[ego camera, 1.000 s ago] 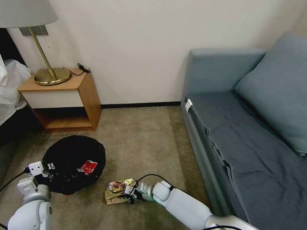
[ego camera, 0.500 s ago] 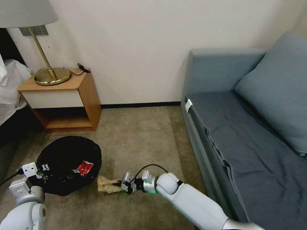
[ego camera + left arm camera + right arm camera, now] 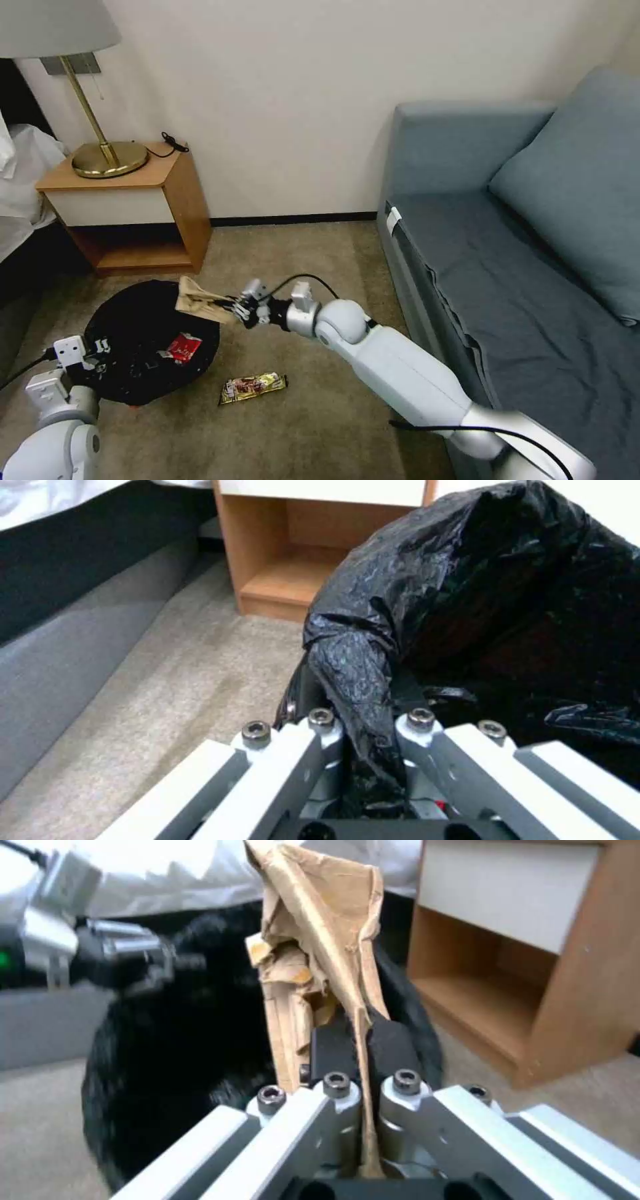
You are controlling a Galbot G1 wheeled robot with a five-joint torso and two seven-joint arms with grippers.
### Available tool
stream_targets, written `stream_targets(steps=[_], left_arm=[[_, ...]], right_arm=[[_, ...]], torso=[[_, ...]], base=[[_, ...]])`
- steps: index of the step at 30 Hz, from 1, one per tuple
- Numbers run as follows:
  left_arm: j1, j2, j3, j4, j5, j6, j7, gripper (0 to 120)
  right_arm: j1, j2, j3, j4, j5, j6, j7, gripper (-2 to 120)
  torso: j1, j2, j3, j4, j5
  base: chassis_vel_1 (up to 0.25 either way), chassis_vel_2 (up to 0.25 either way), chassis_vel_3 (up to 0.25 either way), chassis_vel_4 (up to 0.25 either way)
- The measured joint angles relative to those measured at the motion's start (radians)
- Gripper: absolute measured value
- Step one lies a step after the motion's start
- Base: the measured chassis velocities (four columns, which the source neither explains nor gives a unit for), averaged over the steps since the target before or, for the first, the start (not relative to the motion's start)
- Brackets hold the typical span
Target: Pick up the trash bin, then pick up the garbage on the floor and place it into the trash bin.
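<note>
I am looking down from the robot's head at a beige-brown carpet [image 3: 300,280] with a blue-grey sofa [image 3: 507,267] at the right, partly behind my right arm, and a wooden nightstand [image 3: 133,207] beyond my left arm.

The trash bin [image 3: 143,340], lined with a crinkled black bag, sits in front of my left gripper [image 3: 90,357]. That gripper is pressed together on a fold of the liner at the bin's near rim; in the left wrist view the black plastic runs down between its fingers [image 3: 313,760].

My right arm reaches across toward the bin. The right gripper [image 3: 235,310] pinches a crumpled brown paper bag [image 3: 197,300], with its black pads [image 3: 390,1047] squeezed on the paper. The bag projects ahead of the gripper, over the far edge of the bin's opening.

Inside the bin, below and to the left of the right gripper, lies a small red-and-white wrapper [image 3: 181,348].

On the carpet, below the right gripper and just beside the bin, lies a gold-brown snack wrapper [image 3: 252,387].
</note>
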Motion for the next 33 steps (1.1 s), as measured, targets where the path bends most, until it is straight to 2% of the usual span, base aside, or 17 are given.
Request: stream_targets(steps=[7, 15, 21, 22, 23, 27, 28, 32, 33], left_arm=[[0.005, -0.01, 0.017, -0.014, 0.004, 0.001, 0.001, 3], [0.006, -0.016, 0.018, -0.02, 0.005, 0.001, 0.001, 3], [0.003, -0.02, 0.02, -0.02, 0.009, 0.001, 0.001, 3], [0.003, -0.023, 0.023, -0.02, 0.012, 0.001, 0.001, 3], [0.003, -0.023, 0.023, -0.02, 0.012, 0.001, 0.001, 3], [-0.001, -0.026, 0.025, -0.01, 0.018, 0.0, 0.0, 3], [-0.001, -0.026, 0.025, -0.01, 0.018, 0.0, 0.0, 3], [-0.01, -0.023, 0.008, 0.007, 0.018, -0.002, -0.004, 3], [-0.01, -0.023, 0.008, 0.007, 0.018, -0.002, -0.004, 3]], right_arm=[[0.051, 0.068, -0.102, -0.064, 0.019, 0.002, 0.049, 0], [0.044, 0.134, -0.148, -0.137, -0.004, 0.018, 0.114, 1], [0.032, 0.128, -0.151, -0.13, -0.011, 0.021, 0.133, 19], [0.029, 0.123, -0.151, -0.125, -0.012, 0.022, 0.134, 25], [0.029, 0.123, -0.151, -0.125, -0.012, 0.022, 0.134, 25], [0.018, 0.116, -0.146, -0.116, -0.026, 0.026, 0.134, 45], [0.018, 0.116, -0.146, -0.116, -0.026, 0.026, 0.134, 45], [0.002, 0.106, -0.121, -0.103, -0.043, 0.034, 0.135, 62], [0.002, 0.106, -0.121, -0.103, -0.043, 0.034, 0.135, 62]], torso=[[0.0, 0.0, 0.0, 0.0001, 0.0], [0.0, 0.0, 0.0, 0.0001, 0.0], [0.0, 0.0, 0.0, 0.0, 0.0], [0.0, 0.0, 0.0, -0.0001, 0.0], [0.0, 0.0, 0.0, -0.0001, 0.0], [0.0, 0.0, 0.0, -0.0001, 0.0], [0.0, 0.0, 0.0, -0.0001, 0.0], [0.0, 0.0, 0.0, 0.0, 0.0001], [0.0, 0.0, 0.0, 0.0, 0.0001]], base=[[0.0, 0.0, 0.0, 0.0], [0.0, 0.0, 0.0, 0.0], [0.0, 0.0, 0.0, 0.0], [0.0, 0.0, 0.0, 0.0], [0.0, 0.0, 0.0, 0.0], [0.0, 0.0, 0.0, 0.0], [0.0, 0.0, 0.0, 0.0], [0.0, 0.0, 0.0, 0.0], [0.0, 0.0, 0.0, 0.0]])
